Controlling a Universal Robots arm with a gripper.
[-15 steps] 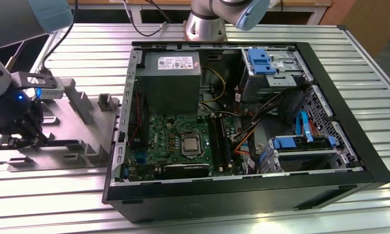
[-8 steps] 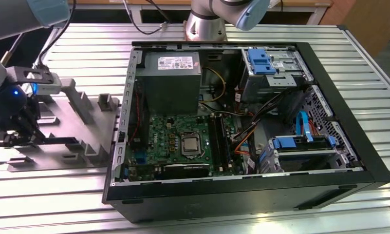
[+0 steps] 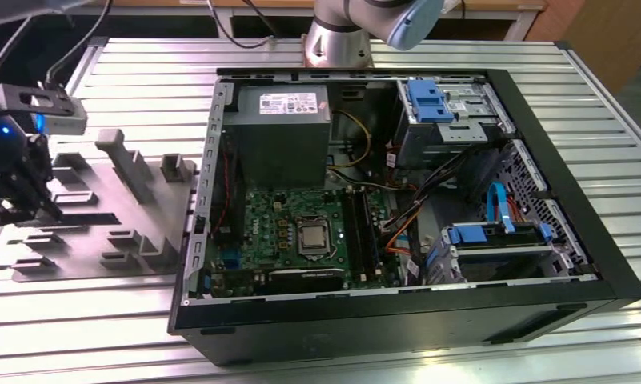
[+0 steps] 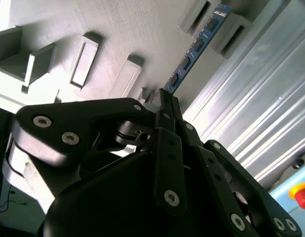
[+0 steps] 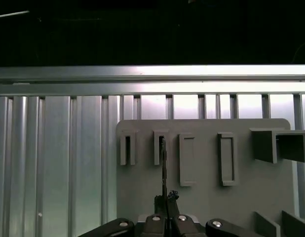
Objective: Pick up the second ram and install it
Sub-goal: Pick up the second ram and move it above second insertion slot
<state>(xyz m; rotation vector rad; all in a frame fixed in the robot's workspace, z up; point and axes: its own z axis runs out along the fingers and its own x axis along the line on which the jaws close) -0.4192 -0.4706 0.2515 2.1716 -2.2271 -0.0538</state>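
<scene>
Second wrist view: one gripper (image 4: pixel 165 101), its two black fingers (image 4: pixel 167 126) clamped on one second ram (image 4: pixel 194 47), a thin flat blue board with dark chips. Ahead of the fingertips, the far end is in the air above one matte grey holder plate (image 4: pixel 118 29).

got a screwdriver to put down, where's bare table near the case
Bare table lies below the tray in the exterior view, and beside the case on the exterior view's right. Crowded: inside the case, and the tray, where the gripper grips the ram.
</scene>
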